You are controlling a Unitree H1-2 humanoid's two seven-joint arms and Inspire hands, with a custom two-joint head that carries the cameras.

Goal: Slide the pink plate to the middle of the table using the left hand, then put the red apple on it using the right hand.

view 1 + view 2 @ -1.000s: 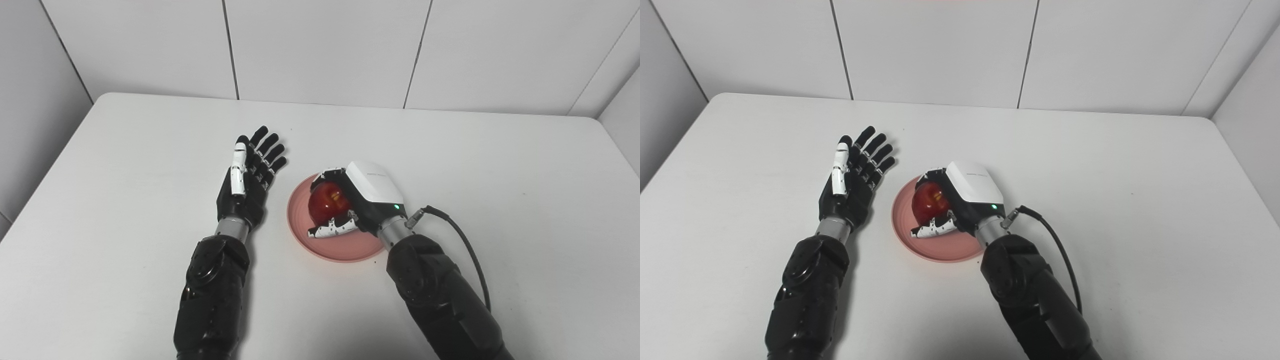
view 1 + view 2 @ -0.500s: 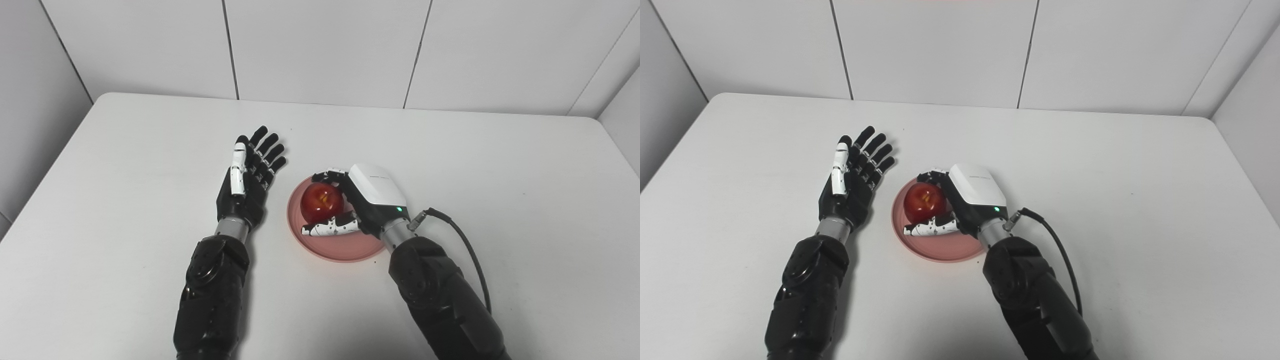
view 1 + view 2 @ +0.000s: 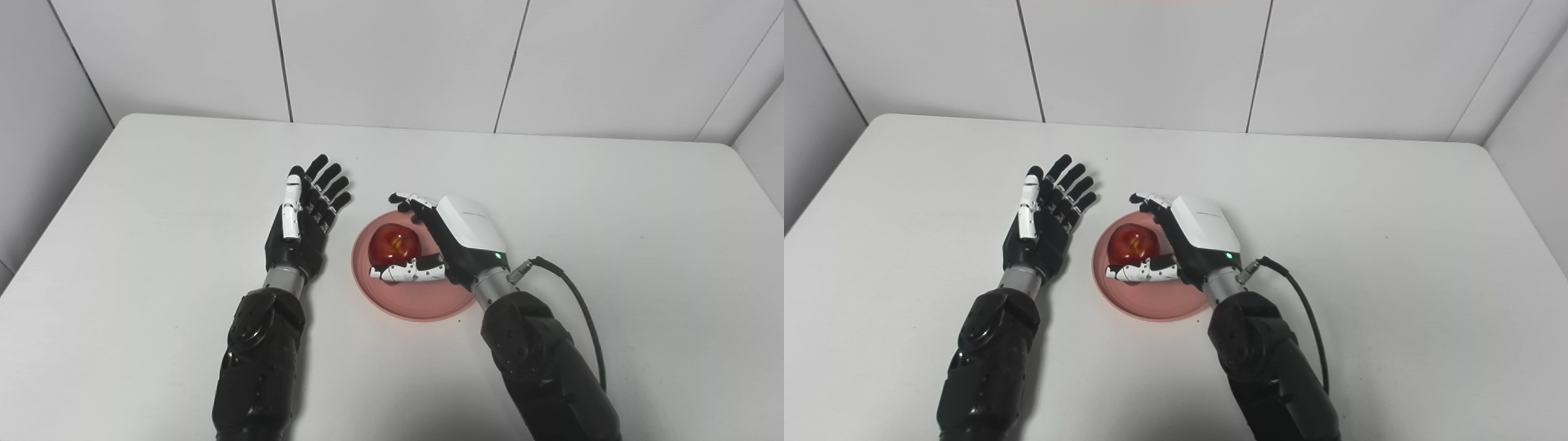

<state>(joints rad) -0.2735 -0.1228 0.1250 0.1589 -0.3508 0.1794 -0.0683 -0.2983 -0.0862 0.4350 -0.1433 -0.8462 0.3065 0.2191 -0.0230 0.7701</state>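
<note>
The pink plate (image 3: 409, 300) lies near the middle of the white table. The red apple (image 3: 394, 244) sits on the plate's left part. My right hand (image 3: 454, 242) is open beside the apple, on its right; its fingers are spread apart above the plate's far rim and its thumb lies just in front of the apple. My left hand (image 3: 304, 219) is open and empty, flat with fingers stretched out, just left of the plate. The same scene shows in the right eye view, with the apple (image 3: 1134, 243) on the plate (image 3: 1151, 300).
The white table (image 3: 612, 202) is bounded by white wall panels behind and at both sides. A black cable (image 3: 576, 300) runs from my right wrist over the table at the right.
My right hand has opened its fingers and let go of the apple, which now rests on the plate. The hand has drawn slightly right. My left hand has not moved.
</note>
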